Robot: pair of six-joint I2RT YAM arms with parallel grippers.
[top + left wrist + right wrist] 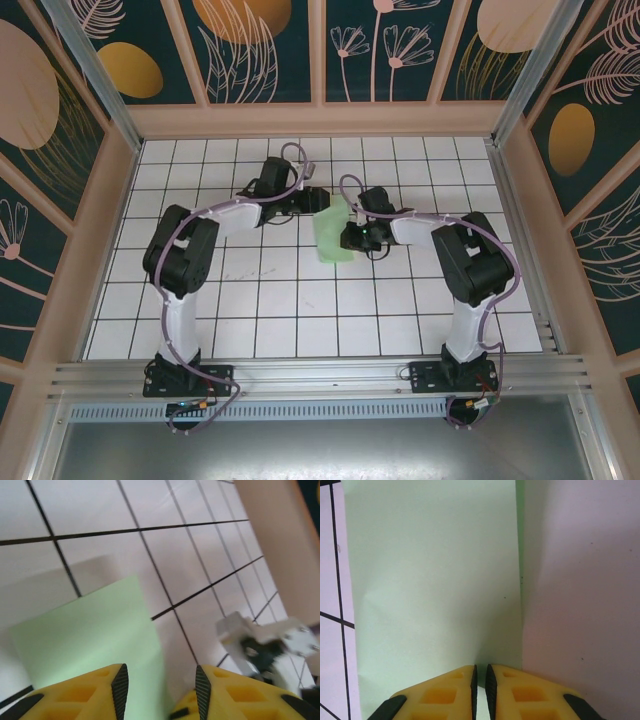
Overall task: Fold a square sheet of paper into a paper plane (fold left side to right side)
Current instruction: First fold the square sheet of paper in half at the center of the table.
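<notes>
mint-green and thin, the square sheet of paper (332,238) lies midway across the desk (300,310), toward its far edge. it looks light, floppy and easily creased, so an edge is probably the best hold. left hand (161,687) stands half open over it. right hand (481,685) is nearly closed at its edge, and i cannot tell whether it grips the paper.

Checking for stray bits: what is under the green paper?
The white tiled table shows around the paper; whatever lies beneath it is covered and cannot be seen.
</notes>
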